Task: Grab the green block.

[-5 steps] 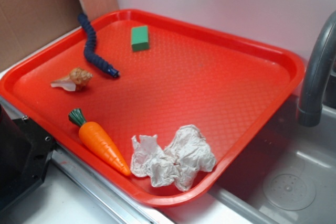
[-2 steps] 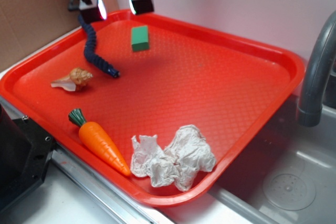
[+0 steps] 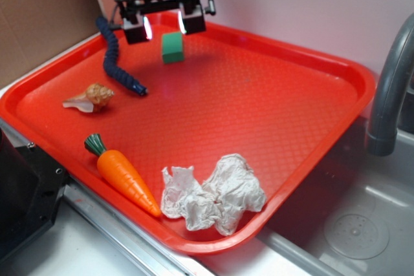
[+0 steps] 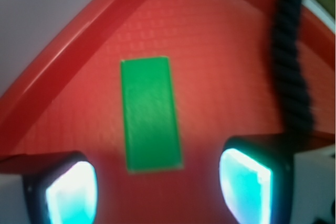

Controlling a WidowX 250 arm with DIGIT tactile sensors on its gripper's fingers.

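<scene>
The green block (image 3: 172,47) lies flat on the red tray (image 3: 310,127) near its far left corner. My gripper (image 3: 164,27) hangs open just above and behind the block, its two lit fingertips straddling it from above. In the wrist view the green block (image 4: 150,115) lies lengthwise ahead of and between the glowing fingers (image 4: 71,192), with tray showing on both sides of it. Nothing is held.
A dark blue rope toy (image 3: 116,59) curves left of the block and runs along the right edge of the wrist view (image 4: 291,61). A seashell (image 3: 90,97), an orange toy carrot (image 3: 123,174) and crumpled paper (image 3: 217,195) lie nearer. Sink and grey faucet (image 3: 388,88) stand right.
The gripper has come down and to the right from the top left corner to just above the green block. The block and other items have not moved.
</scene>
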